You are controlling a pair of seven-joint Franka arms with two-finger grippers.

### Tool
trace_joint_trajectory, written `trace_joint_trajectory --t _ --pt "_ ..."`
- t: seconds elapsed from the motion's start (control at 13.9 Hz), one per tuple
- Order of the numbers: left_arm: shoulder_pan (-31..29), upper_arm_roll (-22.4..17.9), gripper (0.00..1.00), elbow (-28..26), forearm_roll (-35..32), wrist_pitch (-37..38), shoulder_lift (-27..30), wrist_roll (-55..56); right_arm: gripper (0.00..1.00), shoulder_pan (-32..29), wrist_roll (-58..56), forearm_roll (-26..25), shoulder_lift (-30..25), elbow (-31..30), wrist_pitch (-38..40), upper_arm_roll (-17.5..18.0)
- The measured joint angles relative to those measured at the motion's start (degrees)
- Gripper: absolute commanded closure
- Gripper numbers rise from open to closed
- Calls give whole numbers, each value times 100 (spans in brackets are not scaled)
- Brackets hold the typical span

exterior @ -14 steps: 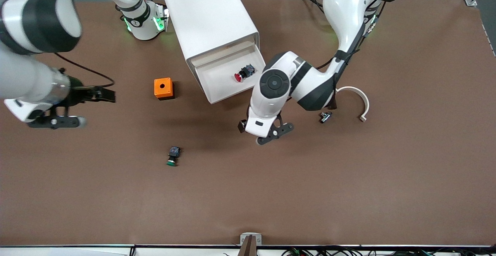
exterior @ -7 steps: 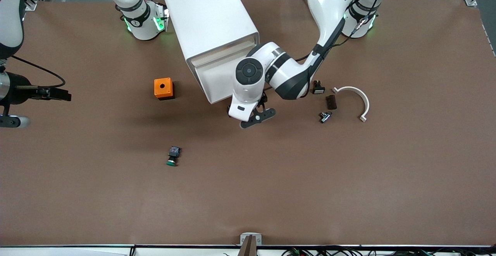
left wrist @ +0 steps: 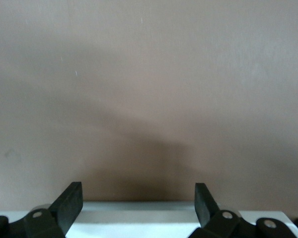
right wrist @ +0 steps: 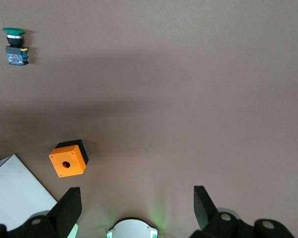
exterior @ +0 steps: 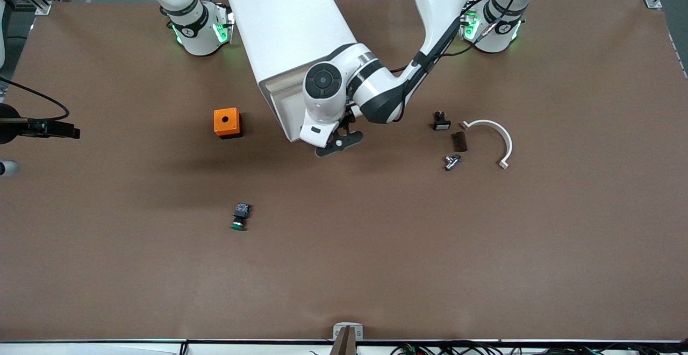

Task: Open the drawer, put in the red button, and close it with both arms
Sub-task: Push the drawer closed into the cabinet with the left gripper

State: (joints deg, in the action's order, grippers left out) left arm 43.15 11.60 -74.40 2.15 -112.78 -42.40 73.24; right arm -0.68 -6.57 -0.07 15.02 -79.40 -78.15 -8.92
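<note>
The white cabinet (exterior: 290,27) stands near the arms' bases with its drawer (exterior: 284,108) pulled out. My left arm's wrist covers most of the drawer's inside, and the red button is hidden. My left gripper (exterior: 337,145) hangs at the drawer's front edge. In the left wrist view the left gripper (left wrist: 138,203) is open, with the drawer's white front edge (left wrist: 139,218) between its fingers and nothing gripped. My right gripper (exterior: 59,129) is over the table at the right arm's end. The right gripper (right wrist: 137,206) is open and empty.
An orange box with a hole (exterior: 226,122) sits beside the drawer toward the right arm's end. A green-capped button (exterior: 239,217) lies nearer the front camera. Small black parts (exterior: 441,121), a metal piece (exterior: 451,161) and a white curved piece (exterior: 497,134) lie toward the left arm's end.
My left gripper has moved from over the table across to the drawer's front edge, and its wrist now hides the red button that lay in the drawer. The right arm has drawn back toward its table end.
</note>
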Motion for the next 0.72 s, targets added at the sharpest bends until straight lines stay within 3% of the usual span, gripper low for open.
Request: trace_joint_trajectory --t 0.72 --pt "24 394 1 -147 1010 411 36 161 0 -48 -31 -1 4 48 -9 7"
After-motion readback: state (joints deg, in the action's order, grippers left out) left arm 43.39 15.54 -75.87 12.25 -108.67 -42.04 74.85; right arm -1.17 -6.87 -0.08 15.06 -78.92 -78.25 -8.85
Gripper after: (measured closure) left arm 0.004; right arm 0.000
